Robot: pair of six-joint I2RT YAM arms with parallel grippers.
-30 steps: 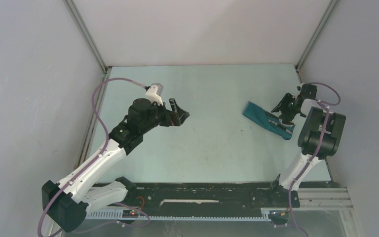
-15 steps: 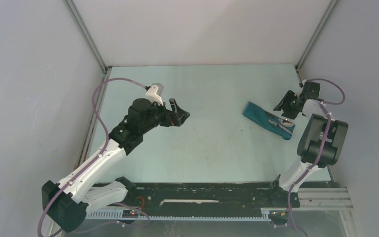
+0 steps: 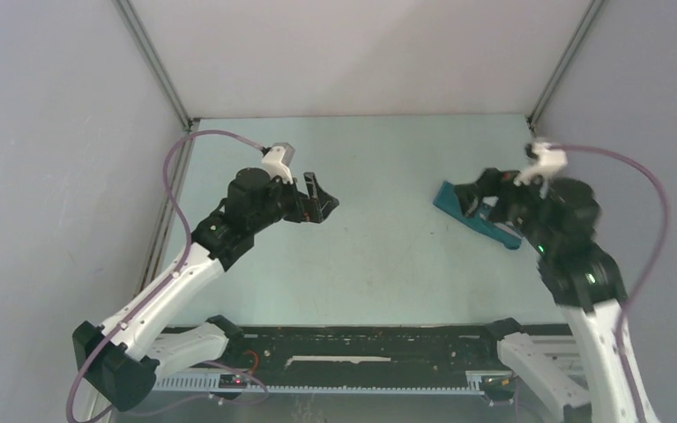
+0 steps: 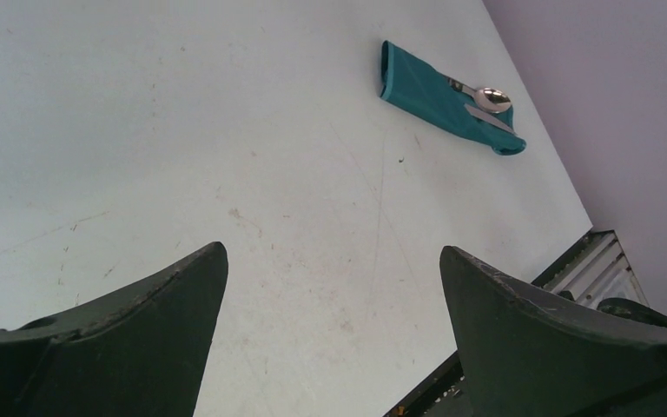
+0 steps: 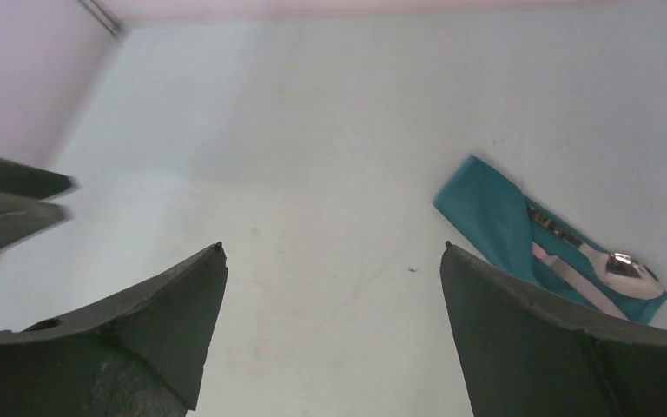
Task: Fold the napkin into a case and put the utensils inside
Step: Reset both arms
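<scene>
The teal napkin is folded into a narrow case (image 3: 452, 202) lying flat at the table's right; it also shows in the left wrist view (image 4: 425, 87) and right wrist view (image 5: 491, 217). The spoon (image 4: 491, 97) and the knife (image 4: 486, 117) stick out of its right end, as the right wrist view also shows for the spoon (image 5: 625, 265) and knife (image 5: 573, 282). My right gripper (image 3: 476, 199) is open and empty, raised over the case. My left gripper (image 3: 321, 199) is open and empty above the table's middle left, far from the case.
Grey walls with metal corner posts (image 3: 154, 66) close in the pale table (image 3: 388, 256) on three sides. A black rail (image 3: 361, 348) runs along the near edge. The left gripper's fingers (image 5: 9, 204) show at the left of the right wrist view.
My right arm has lifted away from the case's right end and swung up and left, so its gripper now hangs over the case. The left arm has barely moved.
</scene>
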